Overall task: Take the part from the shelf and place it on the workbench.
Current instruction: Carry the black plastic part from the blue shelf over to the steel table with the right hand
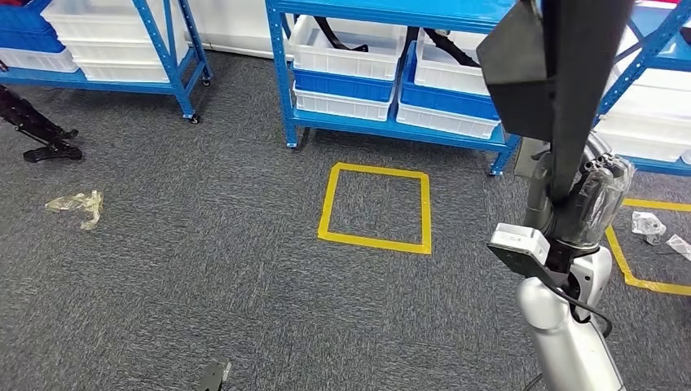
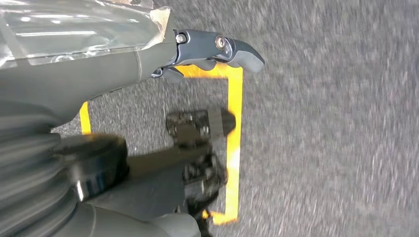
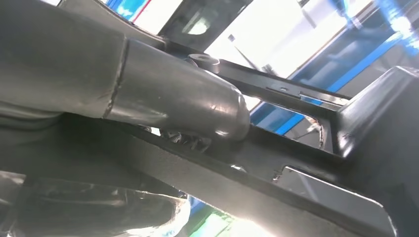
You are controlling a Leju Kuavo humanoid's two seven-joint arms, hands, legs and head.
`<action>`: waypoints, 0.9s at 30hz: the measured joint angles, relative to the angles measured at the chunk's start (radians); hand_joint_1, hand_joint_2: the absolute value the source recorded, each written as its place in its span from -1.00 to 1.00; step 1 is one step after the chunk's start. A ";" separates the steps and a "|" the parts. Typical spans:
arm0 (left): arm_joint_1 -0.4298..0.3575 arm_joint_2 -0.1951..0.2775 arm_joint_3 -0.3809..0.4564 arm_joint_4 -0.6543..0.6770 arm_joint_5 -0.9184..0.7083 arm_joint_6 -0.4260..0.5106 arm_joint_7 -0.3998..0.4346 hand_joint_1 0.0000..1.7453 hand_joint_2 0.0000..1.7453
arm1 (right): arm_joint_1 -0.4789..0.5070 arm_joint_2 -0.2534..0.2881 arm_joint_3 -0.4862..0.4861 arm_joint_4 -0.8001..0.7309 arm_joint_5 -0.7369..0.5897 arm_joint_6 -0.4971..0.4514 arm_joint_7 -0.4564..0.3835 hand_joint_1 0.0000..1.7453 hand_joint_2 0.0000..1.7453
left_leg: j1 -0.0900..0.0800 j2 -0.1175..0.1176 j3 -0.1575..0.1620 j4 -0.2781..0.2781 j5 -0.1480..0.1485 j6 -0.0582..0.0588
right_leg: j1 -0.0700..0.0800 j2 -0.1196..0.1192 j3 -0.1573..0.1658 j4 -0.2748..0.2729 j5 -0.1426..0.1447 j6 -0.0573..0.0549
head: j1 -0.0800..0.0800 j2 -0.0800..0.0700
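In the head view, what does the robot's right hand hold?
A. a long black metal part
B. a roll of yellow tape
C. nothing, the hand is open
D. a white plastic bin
A: the right hand grips a long black metal part that rises past the blue shelf; the right wrist view shows the thumb pressed against its black frame.

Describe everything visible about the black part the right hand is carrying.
The black part is a long, flat, dark bar of matte metal as it looks, with a wider angled plate near its upper end. It stands roughly upright, reaching past the top of the head view in front of the blue shelf. The right hand grips its lower stretch. In the right wrist view the thumb presses across the part, which shows cut-out openings and raised edges. Nothing else touches it.
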State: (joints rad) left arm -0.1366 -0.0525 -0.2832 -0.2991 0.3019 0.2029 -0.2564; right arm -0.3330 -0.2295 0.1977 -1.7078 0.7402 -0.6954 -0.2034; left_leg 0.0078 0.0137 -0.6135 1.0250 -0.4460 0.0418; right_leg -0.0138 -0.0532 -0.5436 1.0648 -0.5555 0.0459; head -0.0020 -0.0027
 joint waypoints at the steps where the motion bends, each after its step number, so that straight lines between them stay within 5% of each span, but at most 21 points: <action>1: 0.000 0.000 0.000 0.000 0.000 0.001 0.000 -1.00 1.00 | 0.001 -0.003 0.000 0.000 0.000 0.000 0.000 1.00 -1.00 | 0.000 -0.009 -0.004 0.000 0.003 0.006 | -0.002 0.022 -0.032 0.065 -0.029 -0.004 | 0.001 0.000; 4: 0.001 -0.001 0.000 0.000 0.000 0.001 0.000 -1.00 1.00 | 0.008 -0.007 0.000 0.001 -0.001 0.000 0.002 1.00 -1.00 | -0.003 -0.041 -0.014 0.000 0.011 0.015 | 0.000 0.047 -0.117 0.237 -0.082 -0.007 | 0.002 0.000; 6: 0.002 -0.001 0.000 0.000 0.001 0.001 -0.001 -1.00 1.00 | 0.011 -0.007 0.001 0.001 0.000 0.000 0.002 1.00 -1.00 | -0.004 -0.064 -0.016 0.000 0.016 0.014 | 0.000 0.053 -0.091 0.177 -0.044 0.004 | 0.002 0.000; 8: 0.002 -0.001 0.000 0.000 0.001 0.001 -0.001 -1.00 1.00 | 0.009 -0.008 0.001 0.001 0.001 0.000 0.002 1.00 -1.00 | -0.006 -0.087 -0.018 0.001 0.021 0.008 | 0.001 0.084 -0.024 0.031 0.015 0.010 | 0.002 0.000; 10: 0.002 -0.002 0.000 0.000 0.001 0.001 -0.003 -1.00 1.00 | 0.007 -0.011 0.002 0.001 0.003 0.000 0.003 1.00 -1.00 | -0.008 -0.104 -0.025 0.002 0.029 -0.002 | 0.003 0.108 0.011 -0.047 0.042 0.003 | 0.002 0.000; 13: 0.008 -0.002 0.000 0.000 0.001 0.001 -0.003 -1.00 1.00 | 0.007 -0.012 0.005 0.001 0.006 0.000 0.004 1.00 -1.00 | -0.009 -0.119 -0.037 0.001 0.038 -0.020 | 0.002 0.088 0.013 -0.055 0.052 -0.014 | 0.001 0.000; 15: 0.010 -0.001 0.000 0.000 0.001 0.001 -0.004 -1.00 1.00 | 0.007 -0.011 0.007 0.001 0.008 0.000 0.005 1.00 -1.00 | -0.010 -0.083 -0.062 0.049 0.003 -0.029 | -0.006 0.068 0.014 -0.060 0.060 -0.028 | -0.003 0.000; 18: 0.010 0.000 0.000 0.000 0.001 0.001 -0.004 -1.00 1.00 | 0.009 -0.012 0.008 0.001 0.009 0.000 0.005 1.00 -1.00 | -0.004 -0.027 -0.143 0.239 -0.092 -0.042 | -0.004 0.033 0.010 -0.060 0.062 -0.036 | -0.007 0.000; 20: 0.012 0.000 0.000 0.000 0.001 0.001 -0.004 -1.00 1.00 | 0.010 -0.011 0.009 0.001 0.009 0.000 0.006 1.00 -1.00 | 0.000 -0.019 -0.155 0.282 -0.097 -0.048 | -0.003 0.008 0.008 -0.059 0.062 -0.035 | -0.007 0.000; 24: 0.010 0.001 0.000 0.000 0.001 0.002 -0.005 -1.00 1.00 | 0.006 -0.012 0.012 0.001 0.009 0.001 0.006 1.00 -1.00 | -0.001 0.044 -0.018 0.046 -0.008 -0.043 | 0.006 -0.033 0.008 -0.056 0.058 -0.029 | -0.008 0.000; 25: 0.009 0.000 0.000 0.000 0.001 0.002 -0.005 -1.00 1.00 | 0.004 -0.013 0.014 0.001 0.009 0.002 0.007 1.00 -1.00 | -0.005 0.057 -0.003 0.017 -0.003 -0.037 | 0.011 -0.042 0.007 -0.054 0.057 -0.025 | -0.007 0.000; 27: 0.009 0.000 0.000 0.000 0.000 0.003 -0.005 -1.00 1.00 | 0.002 -0.014 0.016 0.001 0.013 0.003 0.009 1.00 -1.00 | -0.010 0.043 -0.007 0.008 -0.002 -0.022 | 0.017 -0.063 0.006 -0.055 0.056 -0.019 | -0.005 0.000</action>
State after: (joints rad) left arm -0.1279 -0.0526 -0.2837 -0.2987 0.3015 0.2058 -0.2617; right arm -0.3313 -0.2438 0.2137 -1.7064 0.7530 -0.6926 -0.1942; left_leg -0.0025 0.0564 -0.6202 1.0329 -0.4481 0.0198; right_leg 0.0032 -0.1162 -0.5372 1.0097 -0.4996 0.0269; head -0.0068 -0.0027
